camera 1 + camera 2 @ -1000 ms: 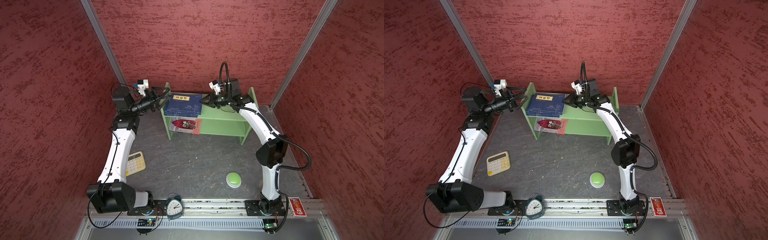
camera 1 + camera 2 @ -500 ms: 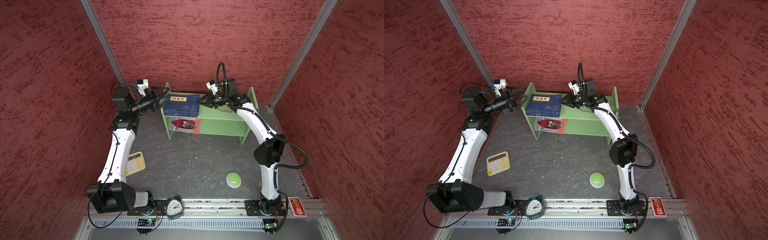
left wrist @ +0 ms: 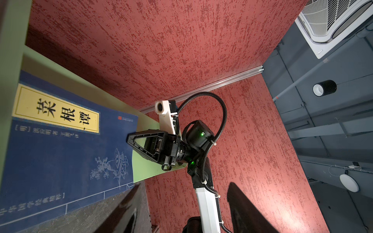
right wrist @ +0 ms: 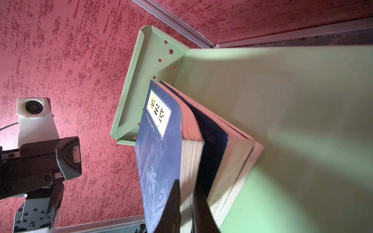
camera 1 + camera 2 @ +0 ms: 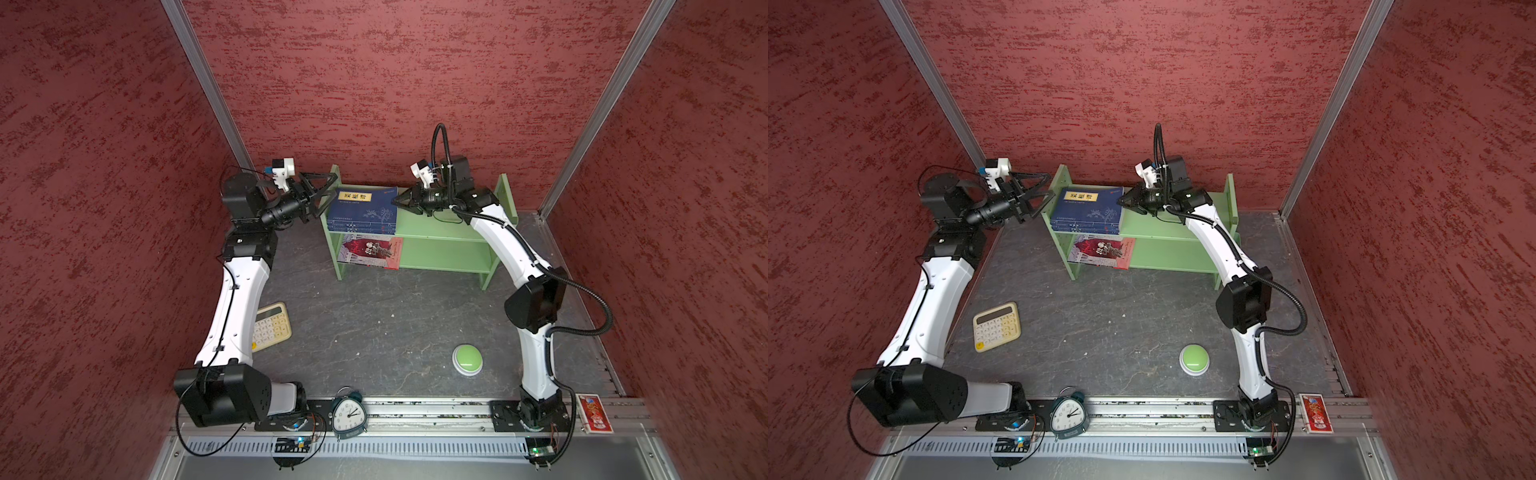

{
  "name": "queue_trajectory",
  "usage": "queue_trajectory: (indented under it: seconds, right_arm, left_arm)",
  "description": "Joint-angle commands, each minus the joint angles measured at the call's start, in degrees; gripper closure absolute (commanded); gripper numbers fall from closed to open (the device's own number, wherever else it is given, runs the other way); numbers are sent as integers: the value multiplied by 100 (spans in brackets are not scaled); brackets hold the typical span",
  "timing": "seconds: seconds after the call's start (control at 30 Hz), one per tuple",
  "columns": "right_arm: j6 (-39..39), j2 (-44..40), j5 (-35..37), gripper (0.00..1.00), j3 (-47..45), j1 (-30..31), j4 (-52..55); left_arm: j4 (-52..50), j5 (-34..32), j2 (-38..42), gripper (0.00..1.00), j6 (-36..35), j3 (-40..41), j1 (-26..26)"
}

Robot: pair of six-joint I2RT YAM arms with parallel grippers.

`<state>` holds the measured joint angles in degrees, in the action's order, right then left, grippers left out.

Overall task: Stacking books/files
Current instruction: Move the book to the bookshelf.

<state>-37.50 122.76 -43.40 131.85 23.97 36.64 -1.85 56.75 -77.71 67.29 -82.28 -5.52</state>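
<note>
Walls (image 5: 395, 83): rough, coarse-textured red coating, matt. Corner posts (image 5: 206, 83): bare brushed metal, dull sheen. Surface (image 5: 374, 316): dark grey, stone-patterned, matt, faintly veined. Shelf (image 4: 282, 100): smooth pale green painted sheet with punched holes, satin; looks like metal. Top navy book (image 3: 60, 151): paper cover, smooth, low sheen; page edges (image 4: 190, 161) uncoated off-white paper. Arm shells (image 5: 232, 316): smooth white plastic, semi-gloss; joints (image 5: 536, 301) matt black. Calculator (image 5: 996, 326): cream plastic, matt. Button (image 5: 467, 359): glossy green plastic.
</note>
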Motion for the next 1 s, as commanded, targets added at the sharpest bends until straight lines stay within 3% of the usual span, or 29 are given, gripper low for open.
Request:
queue_trajectory:
  seconds: [0.0,0.67,0.87,0.97]
  right_arm:
    - [52,53,298,90,218,29,61]
    - [73,221,270,88,473,20,228]
    - [216,209,568,61,602,14,492]
    - [234,165,674,56,611,20,502]
  left_arm:
    - [201,77,24,32,39,102,-55]
    - [255,108,28,32,99,135,-99]
    - [273,110,28,32,118,125,-103]
    - [273,112,41,32,127,127,-99]
